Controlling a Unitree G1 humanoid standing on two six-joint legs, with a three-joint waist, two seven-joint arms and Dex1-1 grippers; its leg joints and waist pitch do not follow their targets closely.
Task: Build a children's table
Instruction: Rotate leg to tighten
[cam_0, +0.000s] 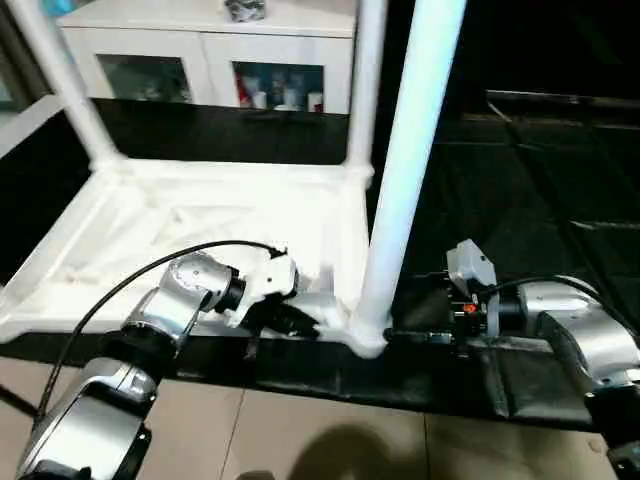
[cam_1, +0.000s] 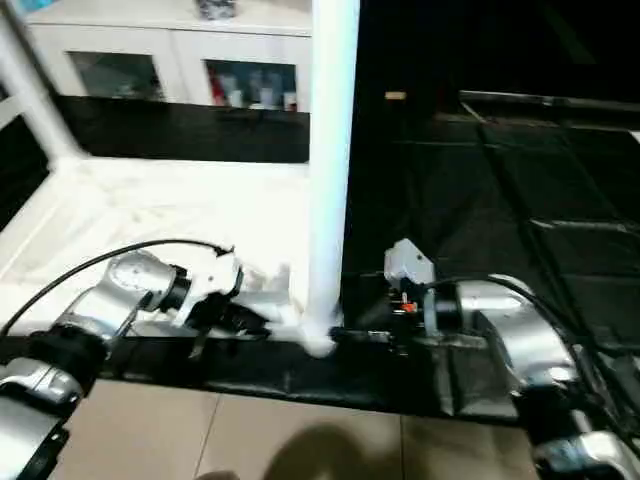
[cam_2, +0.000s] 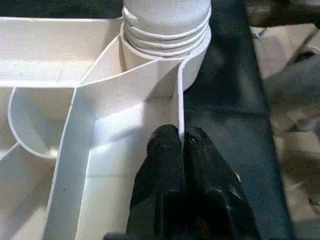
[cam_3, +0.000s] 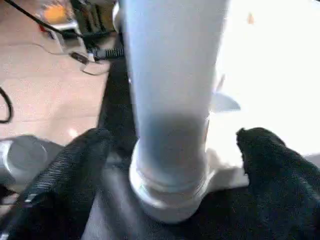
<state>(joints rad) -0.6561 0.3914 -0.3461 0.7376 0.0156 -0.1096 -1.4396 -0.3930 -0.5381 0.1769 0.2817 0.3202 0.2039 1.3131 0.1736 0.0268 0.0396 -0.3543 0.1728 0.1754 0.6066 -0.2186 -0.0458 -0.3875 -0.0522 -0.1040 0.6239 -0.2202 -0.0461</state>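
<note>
The white table top (cam_0: 200, 230) lies upside down on a black mat, ribbed side up. A long white leg (cam_0: 400, 180) stands upright in its near right corner socket (cam_0: 368, 335). Two more legs (cam_0: 62, 75) (cam_0: 366, 90) rise from the far corners. My left gripper (cam_2: 181, 145) is shut on the thin rim wall of the top, just beside that socket. On the other side, my right gripper (cam_3: 172, 165) is open around the foot of the near leg (cam_3: 170, 100). Its fingers (cam_3: 75, 170) stand on either side of the leg, apart from it.
A white cabinet with glass doors (cam_0: 210, 60) stands behind the table top. The black mat (cam_0: 520, 200) stretches to the right. Tan floor (cam_0: 300, 430) lies in front of the mat's near edge. Cables lie on the floor in the right wrist view.
</note>
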